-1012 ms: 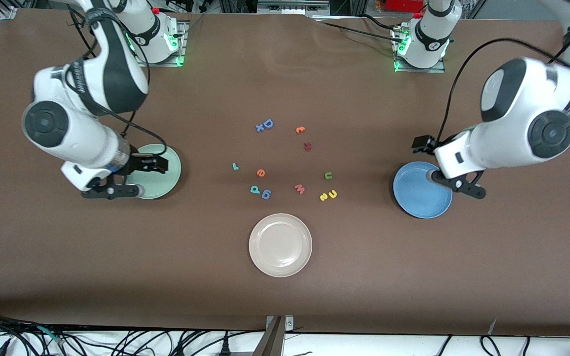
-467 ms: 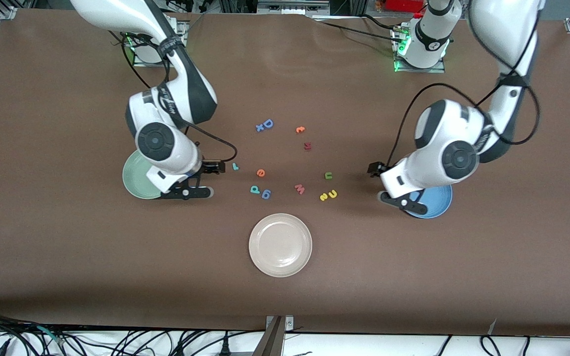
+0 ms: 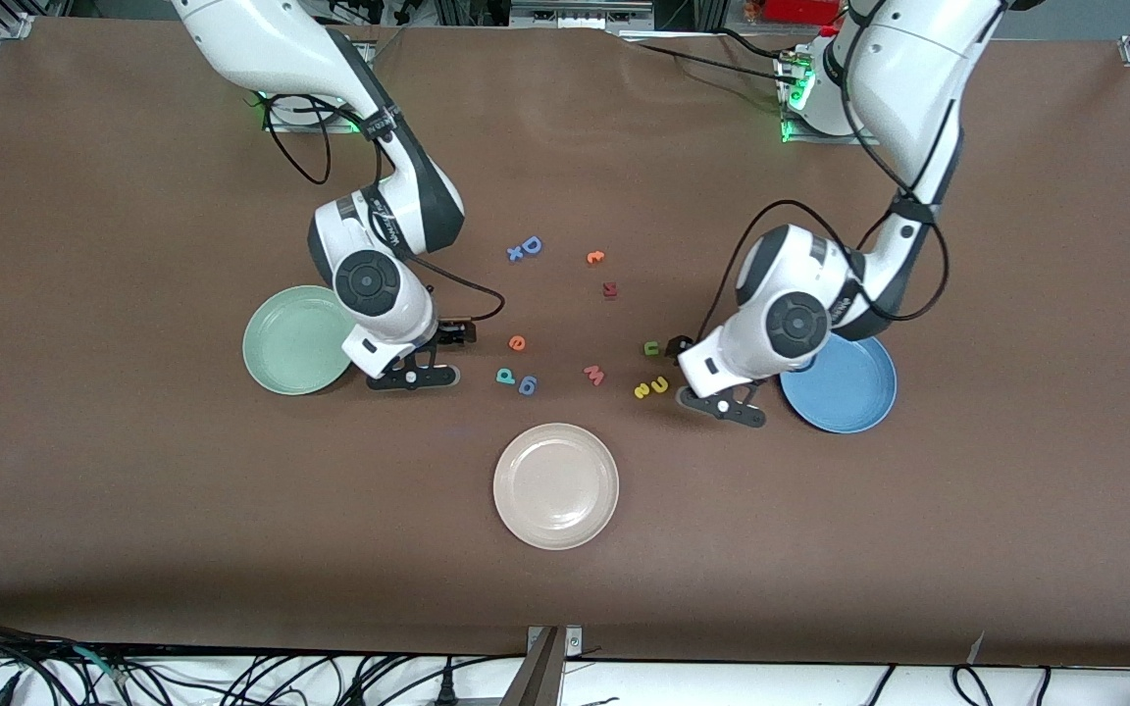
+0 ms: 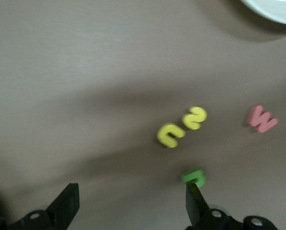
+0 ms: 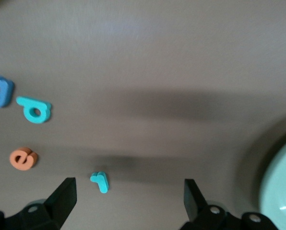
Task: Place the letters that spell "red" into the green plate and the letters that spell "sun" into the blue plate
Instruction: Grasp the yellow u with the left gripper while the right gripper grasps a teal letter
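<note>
Both arms are bent low over the middle of the surface, left gripper [image 3: 694, 371] and right gripper [image 3: 447, 353] pointing down, jaws spread wide, nothing held.

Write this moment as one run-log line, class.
left tool: open, over green "n" | right tool: open, over teal "r" | green plate, blue plate: no letters

You see a plain brown worktop [image 3: 133, 490] carrying a pale mint-green plate [image 3: 281, 343], a medium-blue plate [image 3: 849, 392] and a cream-white plate [image 3: 556, 485]; between them, a teal "r" [image 5: 100, 181], teal "d" [image 3: 505, 375], orange "e" [image 3: 517, 342], yellow "s" [image 4: 194, 117], green arch [image 3: 651, 347] and pink "w" [image 3: 593, 374].
</note>
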Tool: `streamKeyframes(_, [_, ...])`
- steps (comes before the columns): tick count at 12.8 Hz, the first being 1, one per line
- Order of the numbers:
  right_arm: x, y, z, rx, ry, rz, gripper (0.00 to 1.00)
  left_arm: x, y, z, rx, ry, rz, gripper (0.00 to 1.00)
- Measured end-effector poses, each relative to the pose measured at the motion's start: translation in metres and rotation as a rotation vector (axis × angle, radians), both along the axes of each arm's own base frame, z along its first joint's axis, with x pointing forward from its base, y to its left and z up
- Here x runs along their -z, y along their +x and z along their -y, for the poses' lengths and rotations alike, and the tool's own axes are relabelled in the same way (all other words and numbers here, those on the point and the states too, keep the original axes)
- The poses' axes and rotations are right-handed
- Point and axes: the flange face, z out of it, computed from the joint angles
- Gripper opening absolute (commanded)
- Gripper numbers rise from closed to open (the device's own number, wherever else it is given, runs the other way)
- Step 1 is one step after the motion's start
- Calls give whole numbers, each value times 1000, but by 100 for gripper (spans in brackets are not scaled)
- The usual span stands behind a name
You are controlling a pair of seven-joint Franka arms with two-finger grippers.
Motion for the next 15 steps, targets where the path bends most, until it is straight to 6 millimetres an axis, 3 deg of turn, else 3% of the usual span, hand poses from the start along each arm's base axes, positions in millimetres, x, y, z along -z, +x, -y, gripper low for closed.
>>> streamKeyframes(2, [16, -8, -10, -14, 7, -4, 98, 9, -7, 19, 6, -4, 21, 86])
streamKeyframes(4, [25, -12, -14, -18, 6, -14, 80, 19, -4, 24, 55, 16, 89, 82])
streamKeyframes(5, [27, -14, -16, -21, 7, -18, 78, 24, -4, 27, 78, 25, 114, 82])
streamKeyframes(7, [29, -16, -19, -24, 11, -24, 65, 33, -6, 33, 97, 27, 131, 76])
streamKeyframes(11, [37, -21, -24, -31, 12, -36, 64, 47, -12, 43, 112, 21, 137, 71])
streamKeyframes(12, [39, -22, -25, -31, 12, -36, 57, 50, -13, 43, 113, 22, 134, 70])
streamKeyframes(13, [42, -22, -26, -30, 13, -36, 57, 53, -14, 43, 113, 24, 130, 61])
streamKeyframes(15, [46, -26, -31, -24, 10, -37, 46, 54, -13, 42, 112, 25, 130, 37])
